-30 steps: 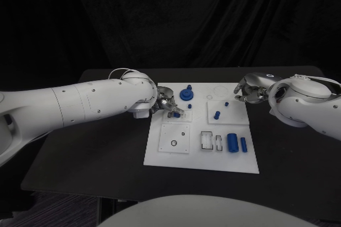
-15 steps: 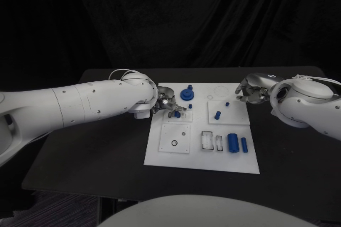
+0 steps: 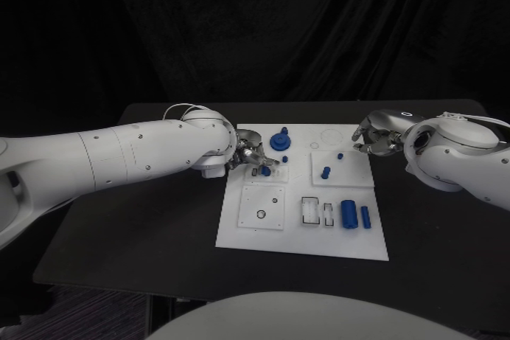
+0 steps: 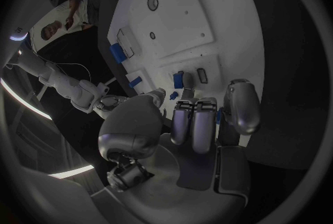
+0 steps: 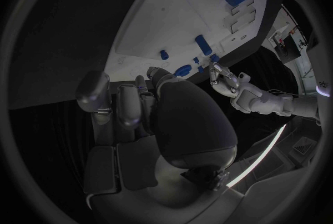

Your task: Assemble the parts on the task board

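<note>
White task board [image 3: 303, 240] is lying mid-table before you, blue parts [image 3: 348, 213] resting on its near right. Farther back, your left hand [image 3: 247, 157] is curling over a small blue part [image 3: 264, 171]; grip unclear. Your right hand [image 3: 374, 137] is hovering at the far right corner, fingers curled, apparently empty.

The left arm reaches in from the left with its left hand [image 3: 247, 154] low, fingers [image 4: 196, 124] bent down close together, while the right hand [image 3: 374, 139] stays curled at the far right, holding nothing.
</note>
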Controlling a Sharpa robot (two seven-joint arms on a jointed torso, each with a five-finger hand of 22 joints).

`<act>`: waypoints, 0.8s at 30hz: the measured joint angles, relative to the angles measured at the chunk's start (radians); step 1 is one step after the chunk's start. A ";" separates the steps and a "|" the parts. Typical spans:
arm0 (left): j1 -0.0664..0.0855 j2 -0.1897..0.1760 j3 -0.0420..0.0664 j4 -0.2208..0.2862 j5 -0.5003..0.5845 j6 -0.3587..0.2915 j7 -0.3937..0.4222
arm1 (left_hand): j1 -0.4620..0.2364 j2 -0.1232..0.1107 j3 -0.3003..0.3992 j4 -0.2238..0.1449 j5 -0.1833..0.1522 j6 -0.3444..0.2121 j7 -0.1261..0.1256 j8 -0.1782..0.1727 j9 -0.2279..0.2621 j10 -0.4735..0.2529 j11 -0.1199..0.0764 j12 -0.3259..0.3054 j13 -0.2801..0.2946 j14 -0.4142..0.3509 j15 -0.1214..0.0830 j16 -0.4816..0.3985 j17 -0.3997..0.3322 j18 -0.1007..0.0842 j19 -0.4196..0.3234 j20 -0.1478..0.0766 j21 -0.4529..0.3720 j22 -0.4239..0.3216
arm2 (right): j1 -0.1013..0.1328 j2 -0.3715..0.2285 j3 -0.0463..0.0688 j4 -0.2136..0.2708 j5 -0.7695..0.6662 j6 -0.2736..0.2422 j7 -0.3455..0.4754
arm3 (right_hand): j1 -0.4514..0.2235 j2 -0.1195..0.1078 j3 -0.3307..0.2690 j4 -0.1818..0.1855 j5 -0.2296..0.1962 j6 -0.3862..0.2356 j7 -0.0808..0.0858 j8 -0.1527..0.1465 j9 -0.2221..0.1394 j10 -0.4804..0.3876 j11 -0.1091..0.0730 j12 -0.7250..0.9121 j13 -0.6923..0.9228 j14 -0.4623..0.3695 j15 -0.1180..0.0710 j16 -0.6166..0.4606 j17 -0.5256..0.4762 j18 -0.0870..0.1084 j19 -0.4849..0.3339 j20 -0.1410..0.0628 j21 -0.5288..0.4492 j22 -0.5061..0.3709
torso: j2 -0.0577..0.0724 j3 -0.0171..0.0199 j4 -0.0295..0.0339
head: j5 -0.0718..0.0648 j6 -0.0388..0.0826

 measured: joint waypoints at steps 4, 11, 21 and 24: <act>0.000 0.000 0.000 0.000 0.000 -0.002 0.001 | 0.008 0.008 -0.010 -0.001 0.000 0.012 -0.005 0.019 0.016 0.000 0.000 0.000 0.000 0.000 0.000 0.000 0.000 0.000 0.000 0.000 0.000 0.000 | 0.000 0.000 0.000 0.000 0.000 0.000 0.000 | 0.000 0.000 0.000 0.000 0.000 0.000 0.000 0.000 0.000 0.000 0.000 0.000 0.000 0.000 0.000 0.000 0.000 0.000 0.000 0.000 0.000 0.000 | 0.000 0.0000 0.0001 | -0.001 0.000; -0.001 0.000 0.000 0.000 0.000 -0.004 0.001 | 0.015 0.015 -0.010 -0.002 0.006 0.012 -0.005 0.030 0.027 0.000 0.000 0.000 0.000 0.000 0.000 0.000 0.000 0.000 0.000 0.000 0.000 0.000 | 0.000 0.000 0.000 0.000 0.000 0.001 -0.001 | 0.000 0.000 0.000 0.000 0.000 0.000 0.000 0.000 0.000 0.000 0.000 0.000 0.000 0.000 0.000 0.000 0.000 0.000 0.000 0.000 0.000 0.000 | 0.000 0.0000 0.0000 | -0.003 0.000; -0.001 0.001 0.000 -0.001 0.000 -0.007 0.002 | 0.036 0.026 -0.021 -0.007 0.017 0.012 -0.005 0.054 0.059 0.003 -0.004 0.000 0.000 0.000 0.000 0.000 0.000 0.000 0.000 0.000 0.000 0.000 | 0.000 0.002 0.000 0.000 0.000 0.001 -0.001 | 0.000 0.000 0.003 0.003 0.000 0.000 0.000 0.000 0.000 0.000 0.000 0.000 0.000 0.000 0.000 0.000 0.000 0.000 0.000 0.000 -0.006 0.000 | 0.000 0.0000 -0.0009 | -0.001 0.000; -0.001 0.002 0.000 -0.001 0.000 -0.007 0.002 | 0.045 0.028 -0.021 -0.007 0.017 0.008 -0.009 0.061 0.068 0.003 -0.004 0.000 0.000 0.000 0.000 0.000 0.000 0.000 0.000 0.000 0.000 0.000 | 0.000 0.002 0.000 0.000 0.000 0.001 -0.001 | 0.000 0.000 0.003 0.003 0.000 0.000 0.000 0.000 0.000 0.000 0.000 0.000 0.000 0.000 0.000 0.000 0.000 0.000 0.000 0.000 -0.006 0.000 | 0.000 0.0000 -0.0009 | -0.001 0.000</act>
